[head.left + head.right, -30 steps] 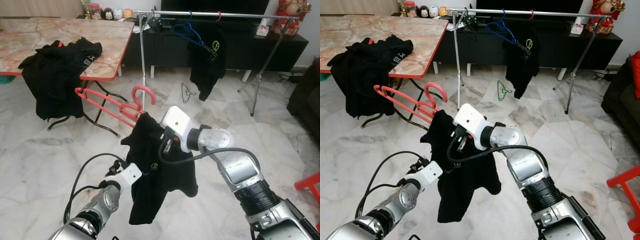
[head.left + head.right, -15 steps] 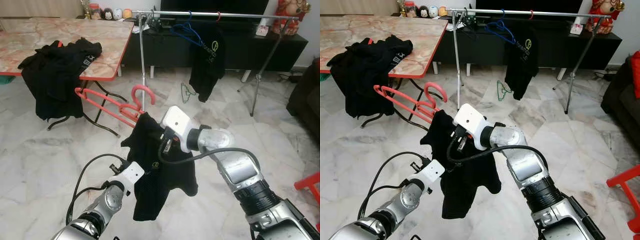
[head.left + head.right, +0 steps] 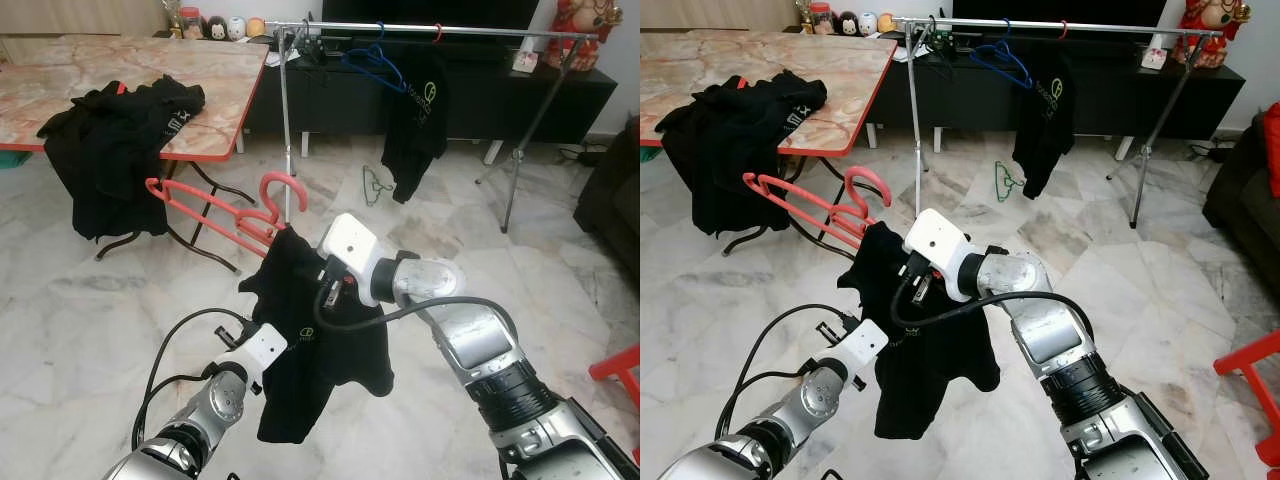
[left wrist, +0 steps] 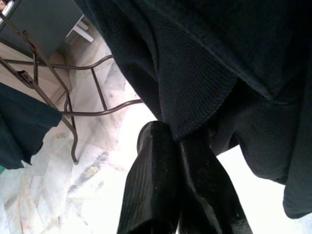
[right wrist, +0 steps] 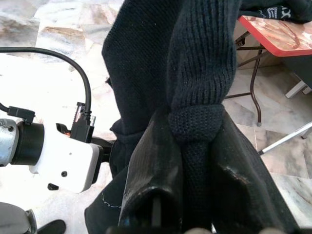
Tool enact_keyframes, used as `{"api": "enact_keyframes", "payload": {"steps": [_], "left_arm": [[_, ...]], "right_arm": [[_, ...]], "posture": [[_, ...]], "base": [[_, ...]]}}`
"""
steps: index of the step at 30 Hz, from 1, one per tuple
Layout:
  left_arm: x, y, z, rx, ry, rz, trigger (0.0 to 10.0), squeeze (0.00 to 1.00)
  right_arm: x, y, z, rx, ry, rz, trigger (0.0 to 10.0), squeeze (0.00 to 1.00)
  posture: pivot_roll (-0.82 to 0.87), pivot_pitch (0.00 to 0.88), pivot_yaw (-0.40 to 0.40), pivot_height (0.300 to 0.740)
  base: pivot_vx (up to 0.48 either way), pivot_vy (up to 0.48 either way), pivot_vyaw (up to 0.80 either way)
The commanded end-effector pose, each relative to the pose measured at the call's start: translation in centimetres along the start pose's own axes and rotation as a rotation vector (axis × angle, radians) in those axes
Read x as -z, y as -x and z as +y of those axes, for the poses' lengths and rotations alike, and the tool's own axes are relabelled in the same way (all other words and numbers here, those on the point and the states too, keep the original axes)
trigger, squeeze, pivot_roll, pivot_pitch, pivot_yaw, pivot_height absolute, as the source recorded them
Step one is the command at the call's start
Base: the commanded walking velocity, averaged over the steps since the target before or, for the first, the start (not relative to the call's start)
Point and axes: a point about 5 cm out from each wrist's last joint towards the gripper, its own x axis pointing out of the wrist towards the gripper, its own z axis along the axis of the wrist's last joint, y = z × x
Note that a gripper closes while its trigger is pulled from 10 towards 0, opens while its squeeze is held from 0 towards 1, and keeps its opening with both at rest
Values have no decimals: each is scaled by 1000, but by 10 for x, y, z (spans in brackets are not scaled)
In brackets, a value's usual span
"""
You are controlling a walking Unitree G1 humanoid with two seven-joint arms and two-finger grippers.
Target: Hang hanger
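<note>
Hanging from a red hanger, a black shirt is held up in mid-air between the two arms, in front of the clothes rack and well apart from it. The hanger's hook curves upward toward the rack, and its long arm points off to the rack's left, toward the marble-topped table. The right gripper is clamped on the thick knitted collar of the shirt just below the hook; in the right wrist view the fabric is seen pinched between the two fingers. The left gripper is closed on a ribbed part of the same shirt, with the cloth edge caught between its fingertips. On the rack itself a second black shirt is hung beside a blue hanger. A green hanger is lying on the marble floor under the rack. A heap of black clothes is draped over the table's near edge.
</note>
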Motion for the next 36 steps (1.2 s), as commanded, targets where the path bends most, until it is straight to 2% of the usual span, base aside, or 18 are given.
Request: {"api": "enact_keyframes", "payload": {"steps": [1,9,11,13,14,18,19,22,26,27,28,30,33,34,36], "left_arm": [[-3,-1,1,3,19,-4,0,0],[4,0,2,-19,105,48,0,0],[11,1,8,-50,163,92,0,0],[13,1,10,-55,172,99,0,0],[17,2,13,-68,196,123,0,0],[22,3,15,-71,212,144,0,0],[25,4,16,-68,214,155,0,0],[30,6,16,-64,211,169,0,0],[39,10,15,-62,211,206,0,0],[42,12,15,-62,219,217,0,0],[42,12,15,-62,219,217,0,0],[45,13,15,-60,221,228,0,0],[47,14,16,-60,224,234,0,0],[49,14,17,-62,228,238,0,0],[50,15,17,-62,229,240,0,0]], "right_arm": [[-7,3,-1,5,16,-34,0,0],[3,11,-7,34,8,-14,0,0],[15,21,-9,30,-45,-33,0,0],[17,24,-8,28,-58,-40,0,0],[27,31,-10,41,-80,-27,0,0],[38,38,-13,59,-98,-11,0,0],[42,43,-13,68,-140,-42,0,0],[47,47,-12,64,-165,-78,0,0],[63,56,-3,51,-258,-141,0,0],[68,62,9,-52,-297,-163,0,0],[68,62,9,-52,-297,-163,0,0],[79,74,28,-217,-318,-131,0,0],[89,83,35,-289,-336,-98,0,0],[94,92,38,-351,-339,-74,0,0],[97,99,40,-388,-342,-59,0,0]], "posture": [[-116,0,-49,740],[-122,1,-51,740],[-122,1,-51,740],[-122,1,-51,740],[-122,1,-51,740],[-122,1,-51,740],[-129,4,-51,740],[-129,4,-51,740],[-127,8,-51,740],[-127,8,-51,740],[-127,8,-51,740],[-132,8,-52,740],[-132,7,-53,740],[-131,6,-53,740],[-131,6,-53,740]], "base": [[0,0,0],[0,0,0],[0,0,0],[0,0,0],[0,0,0],[0,0,0],[0,0,0],[0,0,0],[0,0,0],[0,0,0],[0,0,0],[0,0,0],[0,0,0],[0,0,0],[0,0,0]]}}
